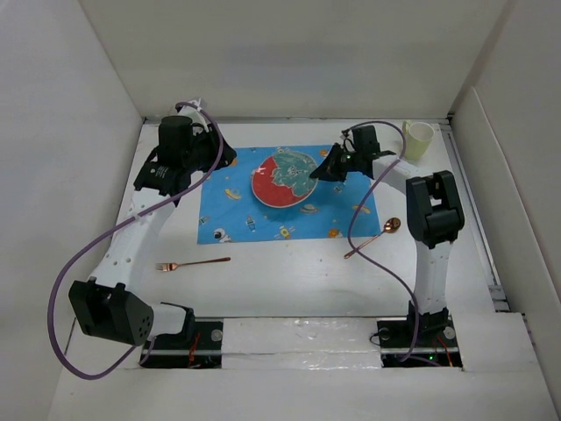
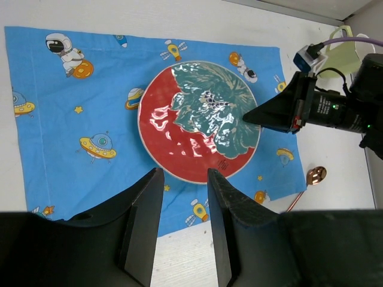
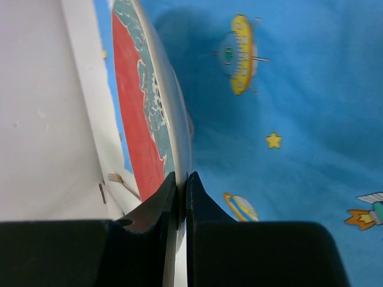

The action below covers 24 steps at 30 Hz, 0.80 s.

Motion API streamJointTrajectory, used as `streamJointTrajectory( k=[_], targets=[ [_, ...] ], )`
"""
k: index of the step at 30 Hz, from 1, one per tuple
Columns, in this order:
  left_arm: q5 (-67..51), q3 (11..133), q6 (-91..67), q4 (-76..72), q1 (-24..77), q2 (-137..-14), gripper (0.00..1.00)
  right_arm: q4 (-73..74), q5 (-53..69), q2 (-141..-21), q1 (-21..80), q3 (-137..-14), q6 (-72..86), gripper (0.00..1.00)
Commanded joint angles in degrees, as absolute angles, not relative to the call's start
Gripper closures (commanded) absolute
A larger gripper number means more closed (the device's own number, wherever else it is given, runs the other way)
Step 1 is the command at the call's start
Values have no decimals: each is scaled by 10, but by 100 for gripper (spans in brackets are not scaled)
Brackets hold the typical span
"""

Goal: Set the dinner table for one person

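I am pinching the right-hand rim of the round red plate with a teal leaf pattern (image 1: pixel 282 178) between the pressed-together black fingers of my right pincer (image 3: pixel 181 177), the rim sitting edge-on in the narrow slit between them. The plate is sitting over the middle of the blue cloth placemat printed with astronauts, rockets and flying saucers (image 1: pixel 228 206); whether its underside is resting flat on the cloth I cannot tell. My left pincer (image 2: pixel 184 174) is hanging part open to the left of the plate, high by the mat's back-left corner, gripping nothing, its two dark fingers (image 2: pixel 143 221) standing apart with cloth and plate rim showing between them. The dinner table, the large matte-white rectangular tabletop (image 1: pixel 289 281), is lying under everything, running from my two bases at the near edge to the white back wall, with the placemat spread on its far half. A copper-coloured metal fork (image 1: pixel 193 263) is lying on the bare white just near of the mat's left corner, a copper-coloured metal spoon (image 1: pixel 377 235) is lying off its right corner, and a pale yellow-green plastic cup (image 1: pixel 419 139) is standing upright at the far right.
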<state>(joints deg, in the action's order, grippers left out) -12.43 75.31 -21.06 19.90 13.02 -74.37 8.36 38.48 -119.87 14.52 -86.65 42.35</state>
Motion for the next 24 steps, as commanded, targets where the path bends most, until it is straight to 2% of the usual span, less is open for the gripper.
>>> streamJointTrajectory(
  k=[1, 9, 13, 14, 17, 18, 21, 24],
  targets=[
    [-134, 751, -200, 176, 129, -741, 68, -25, 441, -1176, 150, -898, 486, 100],
    [-136, 738, -200, 173, 129, -743, 68, -42, 410, -1187, 150, -820, 490, 100],
    [-134, 734, -200, 174, 129, -743, 68, 17, 389, -1193, 150, -814, 455, 89],
    [-134, 734, -200, 174, 129, -743, 68, 18, 389, -1193, 150, -814, 455, 89],
    [-133, 734, -200, 176, 129, -743, 68, 50, 375, -1191, 150, -816, 440, 72],
    [-129, 734, -199, 177, 129, -743, 68, 69, 364, -1188, 150, -821, 421, 61],
    [-120, 734, -195, 182, 129, -744, 68, 143, 307, -1173, 156, -851, 379, 45],
    [-101, 736, -187, 190, 129, -744, 68, 197, 264, -1158, 156, -881, 352, 39]
  ],
)
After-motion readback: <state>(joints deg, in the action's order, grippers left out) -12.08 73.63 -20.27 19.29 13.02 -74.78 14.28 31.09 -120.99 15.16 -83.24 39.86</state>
